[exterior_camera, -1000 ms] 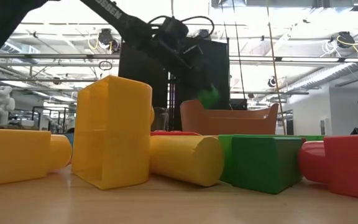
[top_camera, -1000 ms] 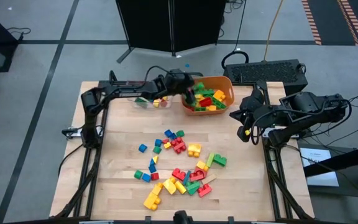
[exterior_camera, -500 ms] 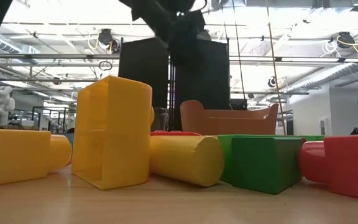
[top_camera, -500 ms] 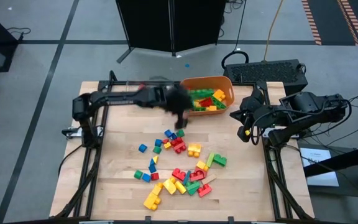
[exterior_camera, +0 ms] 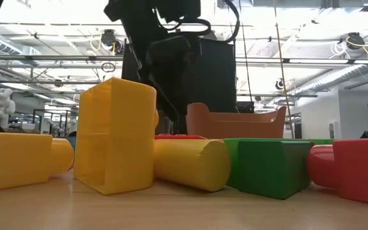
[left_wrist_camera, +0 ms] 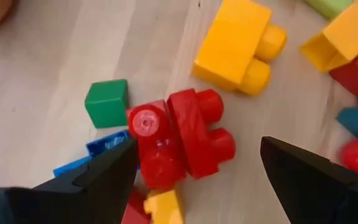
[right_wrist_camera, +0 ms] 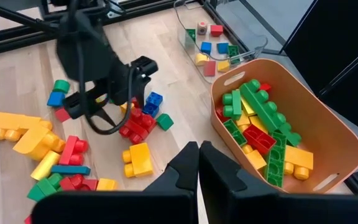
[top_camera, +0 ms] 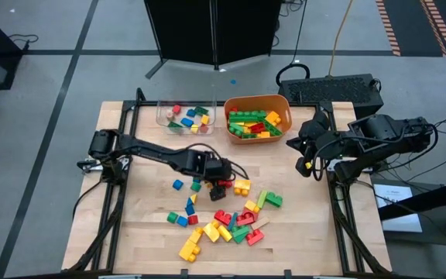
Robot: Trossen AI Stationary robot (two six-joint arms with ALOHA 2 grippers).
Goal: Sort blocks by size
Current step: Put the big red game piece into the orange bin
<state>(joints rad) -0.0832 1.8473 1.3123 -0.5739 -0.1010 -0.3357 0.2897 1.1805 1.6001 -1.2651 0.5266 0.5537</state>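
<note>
A: Left claw (top_camera: pixel 221 176) is hanging low over the scattered blocks (top_camera: pixel 223 209), fingers spread wide and empty, bracketing a red studded brick (left_wrist_camera: pixel 201 132) in the left wrist view.

B: Noted. What is sitting against that brick?

A: A red round-stud piece (left_wrist_camera: pixel 149 146) is touching it on one side, a small green cube (left_wrist_camera: pixel 107 102) is lying just beside that, and a blue piece (left_wrist_camera: pixel 107 144) is peeking out near one finger. A yellow two-stud brick (left_wrist_camera: pixel 238 46) is lying near, but apart.

B: So the risk is a double pick?

A: Likely. Closing here may be trapping both red pieces together, or squeezing one out sideways into the green cube.

B: And the destinations?

A: The orange tub (top_camera: pixel 283 105) is holding longer bricks; the clear tray (top_camera: pixel 163 116) just beside the tub is holding small ones. A mixed grab would be landing a wrong size in one of them.

B: Right claw (right_wrist_camera: pixel 199 163)?

A: Closed, empty, parked off the surface (top_camera: pixel 145 232) beside the tub.
</note>
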